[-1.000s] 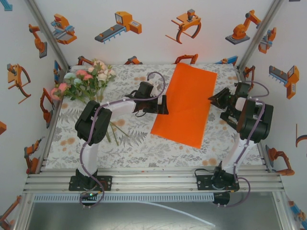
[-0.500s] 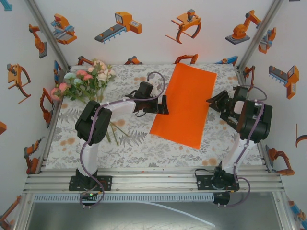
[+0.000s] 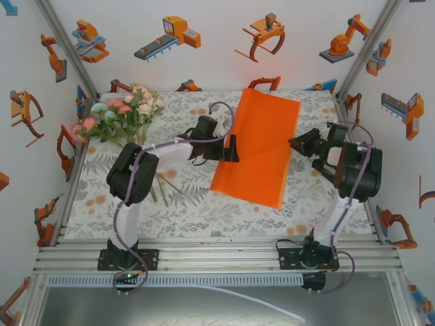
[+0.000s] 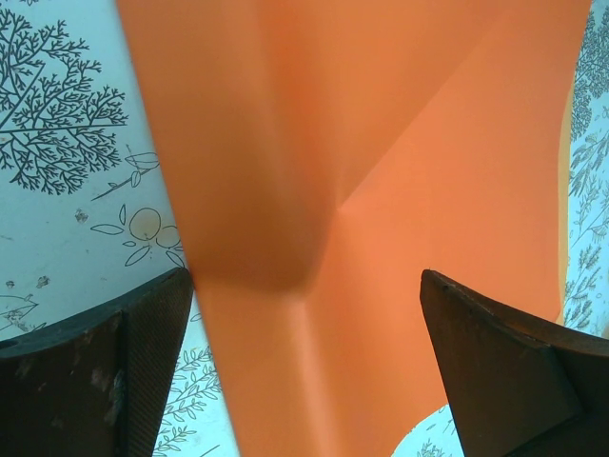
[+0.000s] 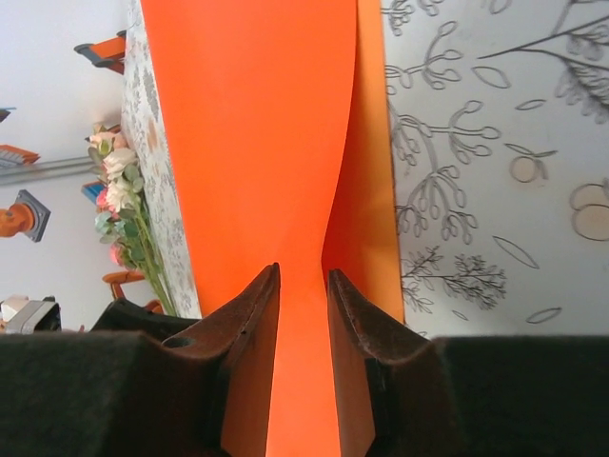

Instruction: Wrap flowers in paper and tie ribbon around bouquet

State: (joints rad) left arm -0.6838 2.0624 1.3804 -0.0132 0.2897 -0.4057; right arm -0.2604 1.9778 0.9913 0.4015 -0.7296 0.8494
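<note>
The orange paper (image 3: pixel 262 146) lies mid-table, buckled into a raised ridge. My left gripper (image 3: pixel 233 148) stands at its left edge, wide open, and the paper's ridge (image 4: pixel 381 143) runs between the spread fingers (image 4: pixel 152 343). My right gripper (image 3: pixel 297 144) is at the paper's right edge. Its jaws (image 5: pixel 304 271) are narrowly apart, with the lifted paper (image 5: pixel 257 124) in the gap. The flowers (image 3: pixel 126 112), pink and white roses with green stems, lie at the back left, apart from the paper, and also show as flowers (image 5: pixel 119 205) in the right wrist view. The ribbon is out of view.
The printed tablecloth (image 3: pixel 183 204) covers the table between white walls with orange robot pictures. My left arm (image 3: pixel 163 153) reaches across the flower stems. An aluminium rail (image 3: pixel 217 255) runs along the near edge.
The right gripper has moved left and narrowed its jaws. The paper has slid left and buckled upward along its right side. The left arm has not moved.
</note>
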